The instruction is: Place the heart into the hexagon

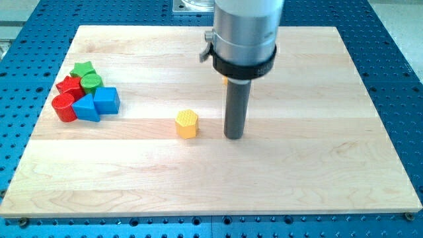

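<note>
A yellow hexagon block (187, 123) sits near the middle of the wooden board (317, 165). My tip (234, 137) rests on the board just to the view's right of the hexagon, a small gap apart. A sliver of a yellow-orange block (225, 81) shows behind the rod's collar, toward the view's top. Most of it is hidden, so its shape cannot be made out. No heart shape is plainly visible.
A cluster of blocks sits at the view's left: a green star (82, 68), a red block (68, 84), a green cylinder (91, 82), a blue cube (106, 100), a blue triangular block (86, 107) and a red cylinder (64, 107).
</note>
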